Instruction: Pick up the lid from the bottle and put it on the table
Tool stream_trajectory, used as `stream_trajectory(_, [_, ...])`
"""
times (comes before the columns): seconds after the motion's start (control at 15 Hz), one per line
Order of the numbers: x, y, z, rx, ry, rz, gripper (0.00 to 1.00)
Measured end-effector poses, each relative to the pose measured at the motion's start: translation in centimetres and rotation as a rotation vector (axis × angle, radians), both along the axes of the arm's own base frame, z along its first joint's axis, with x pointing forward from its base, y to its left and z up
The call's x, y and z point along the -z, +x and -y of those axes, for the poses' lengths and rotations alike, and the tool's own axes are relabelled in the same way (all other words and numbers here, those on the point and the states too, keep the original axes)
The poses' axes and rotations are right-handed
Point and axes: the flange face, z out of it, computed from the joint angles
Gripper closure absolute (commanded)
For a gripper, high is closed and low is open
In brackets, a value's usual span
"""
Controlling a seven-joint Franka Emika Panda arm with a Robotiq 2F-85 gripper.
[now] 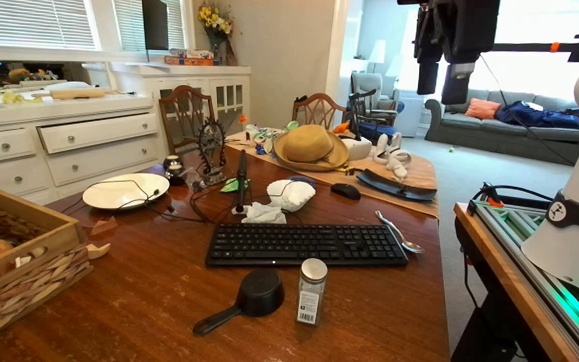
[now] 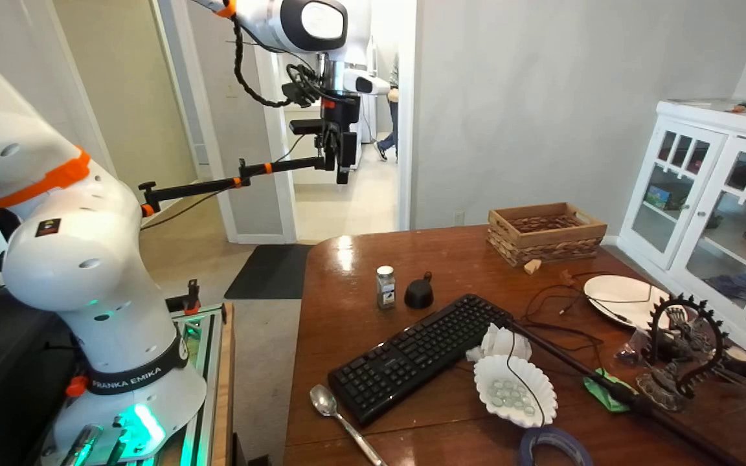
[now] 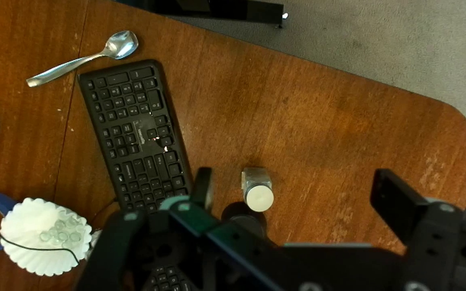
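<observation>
The white lid (image 1: 314, 270) sits on top of the small clear-grey bottle (image 1: 310, 304), which stands upright on the reddish-brown table (image 1: 133, 311). The lid (image 2: 384, 270) and bottle (image 2: 386, 291) also show in an exterior view. In the wrist view the lid (image 3: 259, 198) and bottle (image 3: 256, 177) lie between the two fingers in the picture, closer to the left one. My gripper (image 3: 293, 178) is open and empty, with its fingers wide apart. In both exterior views the gripper (image 1: 440, 93) (image 2: 345, 173) hangs high above the table, well away from the lid.
A black scoop (image 1: 262, 291) stands right beside the bottle. A black keyboard (image 1: 304, 245) lies close behind them, with a spoon (image 1: 395, 230) at its end. A woven basket (image 2: 544, 243), a white fluted bowl (image 2: 515, 388), a plate (image 2: 632, 301) and cables stand farther off.
</observation>
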Motion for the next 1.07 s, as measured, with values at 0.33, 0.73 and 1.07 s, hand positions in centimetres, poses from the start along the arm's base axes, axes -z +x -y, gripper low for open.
stream_trajectory(0.33, [0.2,1.7,5.3,0.056,-0.084,0.022,0.0])
stream_trajectory(0.73, [0.6,3.2,12.0,0.183,-0.078,0.032,0.0])
stream_trajectory(1.07, [2.2,3.4,17.0,0.293,0.033,0.029,0.0])
